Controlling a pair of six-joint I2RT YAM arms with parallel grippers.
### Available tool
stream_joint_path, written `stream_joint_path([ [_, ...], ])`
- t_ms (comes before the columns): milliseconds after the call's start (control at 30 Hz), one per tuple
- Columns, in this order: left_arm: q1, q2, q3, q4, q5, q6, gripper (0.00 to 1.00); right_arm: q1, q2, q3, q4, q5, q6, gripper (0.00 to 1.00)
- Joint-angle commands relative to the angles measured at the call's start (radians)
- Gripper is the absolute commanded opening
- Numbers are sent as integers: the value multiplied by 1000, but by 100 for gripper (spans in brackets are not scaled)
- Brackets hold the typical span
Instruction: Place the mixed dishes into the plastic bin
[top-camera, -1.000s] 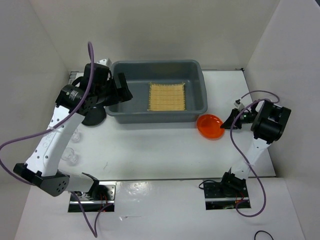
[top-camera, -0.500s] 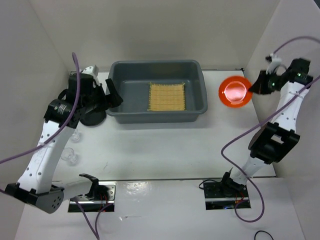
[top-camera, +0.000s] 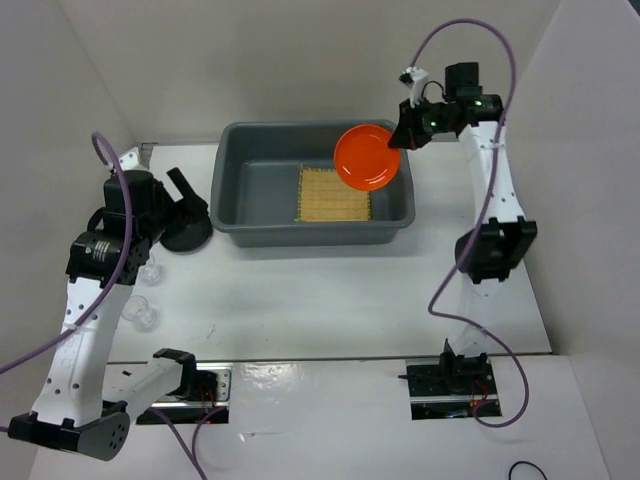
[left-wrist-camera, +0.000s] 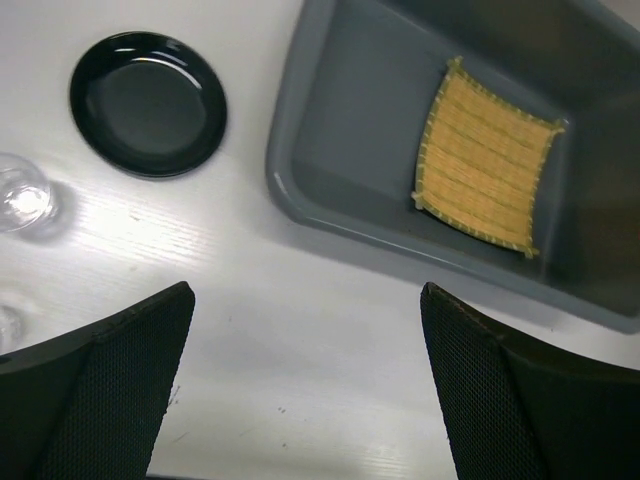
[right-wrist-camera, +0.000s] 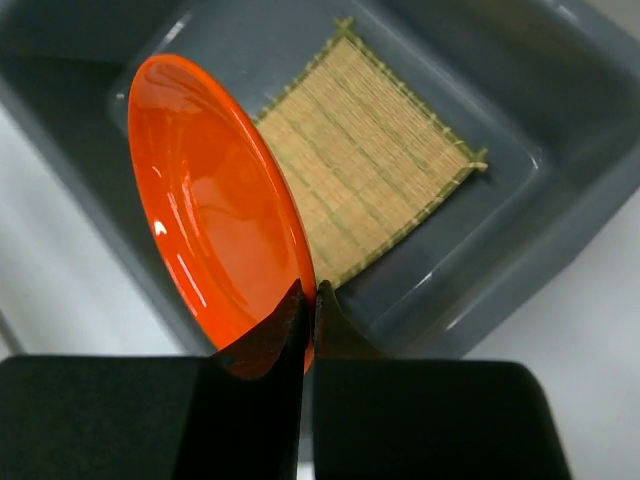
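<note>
Orange plate (top-camera: 367, 157) tilted on edge, rim pinched in closed right gripper (top-camera: 400, 138), reaching toward 8 o'clock from it, above bin (top-camera: 226, 205) right end, over mat (top-camera: 325, 200). Left gripper (left-wrist-camera: 307, 295) spread wide, empty.

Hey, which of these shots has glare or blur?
Top external: sharp except the motion-blurred right arm, with glare only on the glossy strip at the near edge. Left wrist: bright patch beside the glass cup, sheen on the black plate, fingers dark. Right wrist: small highlights on the orange plate, fingers dark, without detail.
</note>
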Motion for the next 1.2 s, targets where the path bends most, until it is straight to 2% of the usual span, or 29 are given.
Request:
stream_joint_path([
  [0, 44, 11, 33, -36, -40, -35, 100, 35, 150, 141, -25, 60, -3, 0],
  [333, 158, 62, 107, -81, -63, 31, 100, 83, 492, 341, -44, 139, -51, 0],
  [533, 239, 112, 116, -112, 9, 49, 100, 103, 640, 479, -44, 160, -51, 0],
  [700, 337, 172, 104, -69, 129, 49, 100, 112, 746, 601, -68, 183, -51, 1],
  [767, 360, 181, 92, -40, 138, 49, 100, 121, 801, 690, -99, 208, -51, 10],
  [800, 360, 181, 92, -40, 108, 49, 100, 121, 824, 788, -116, 208, -51, 14],
  [900, 372, 214, 92, -30, 19, 39, 100, 130, 833, 804, -161, 218, -40, 40],
  [1000, 383, 273, 92, -30, -39, 29, 100, 130, 821, 804, -182, 218, -51, 59],
  [1033, 394, 289, 92, -15, -64, 29, 100, 130, 801, 804, -182, 228, -51, 73],
  [1167, 429, 408, 92, 57, -44, 74, 100, 121, 691, 772, -182, 247, -42, 94],
])
